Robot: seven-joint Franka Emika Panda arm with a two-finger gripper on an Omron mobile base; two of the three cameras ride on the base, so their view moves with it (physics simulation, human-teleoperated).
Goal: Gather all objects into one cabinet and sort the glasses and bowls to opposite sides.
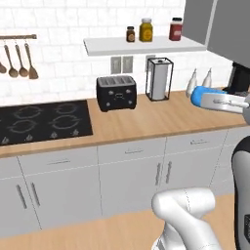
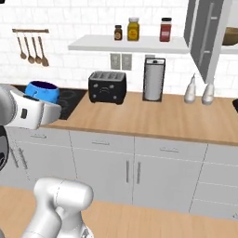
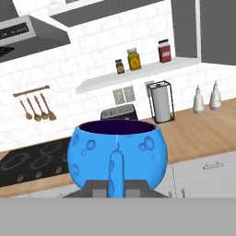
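Gripper (image 3: 117, 186) fingers closed on the upright blue cup (image 3: 117, 154), apparently by its handle, held above the wooden counter (image 1: 161, 119).

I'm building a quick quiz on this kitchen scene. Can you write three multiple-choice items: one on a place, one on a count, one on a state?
1. Where is the toaster?
A. on the wall shelf
B. on the counter, left of the paper towel holder
C. on the stove

2. How many jars stand on the wall shelf?
A. one
B. three
C. five

3. What is the pincer doing?
A. holding the blue cup
B. hanging open
C. gripping a spoon

Key: 1 B, it sits on the wood counter; 2 B, three jars in a row; 3 A, the cup sits in the pincer.
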